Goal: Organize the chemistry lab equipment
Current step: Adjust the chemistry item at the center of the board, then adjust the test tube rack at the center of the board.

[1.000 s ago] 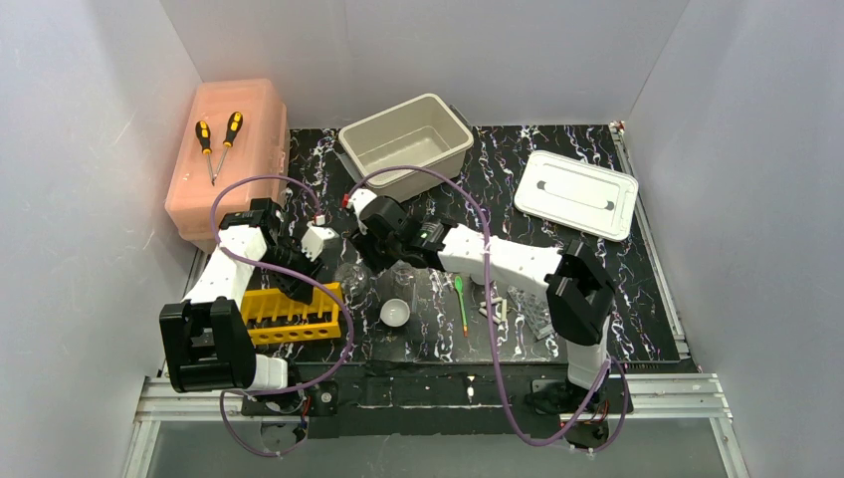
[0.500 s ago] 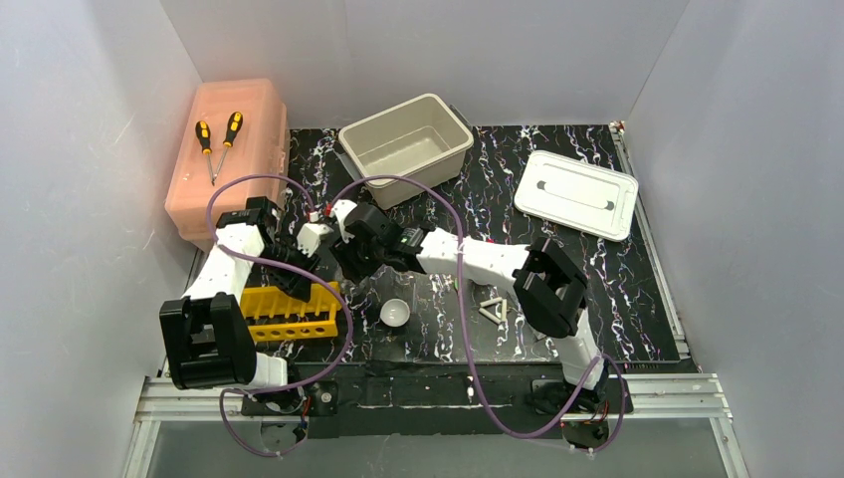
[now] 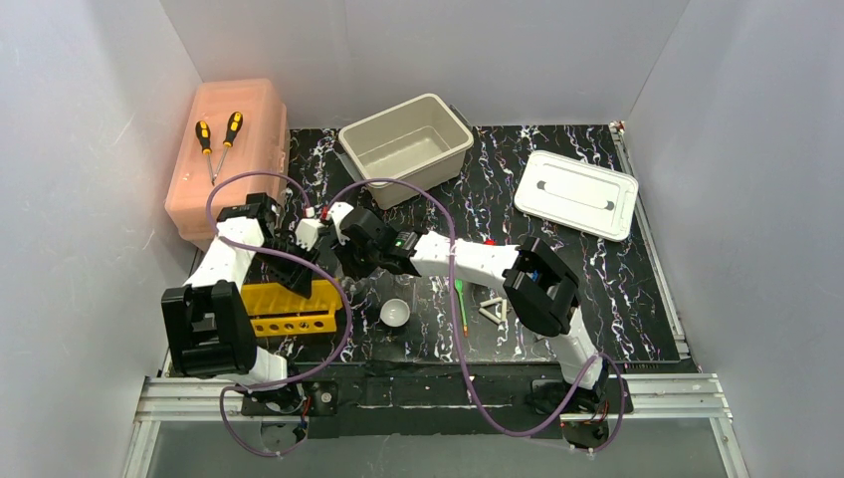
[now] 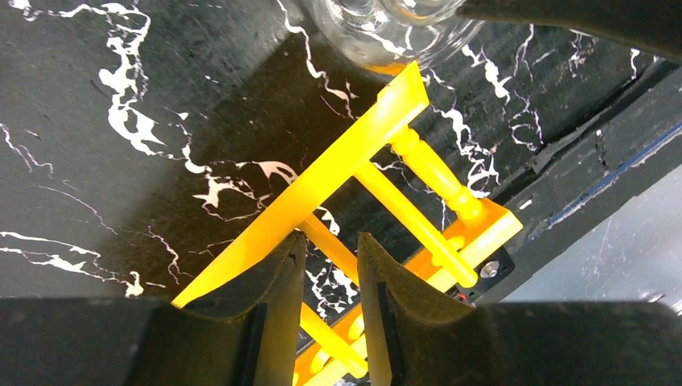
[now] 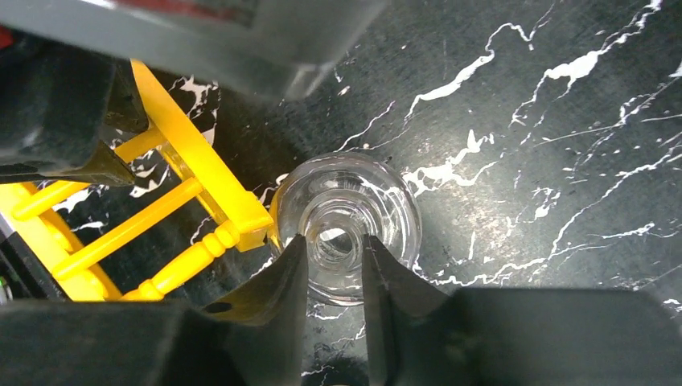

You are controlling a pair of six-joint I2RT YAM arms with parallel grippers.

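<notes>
Right end effector pinches flask neck, mid-frame; lift straight, rack corner touching. Left end effector pinches rack rail.

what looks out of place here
Two screwdrivers lie on the pink box at the far left: hand tools, not lab gear. Nothing looks spilled or broken.

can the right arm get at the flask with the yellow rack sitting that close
Likely yes: the right claw straddles the neck of the flask from above. The corner of the yellow rack sits beside the flask body, not inside the claw. Whether the claw has gripped it is unclear.
</notes>
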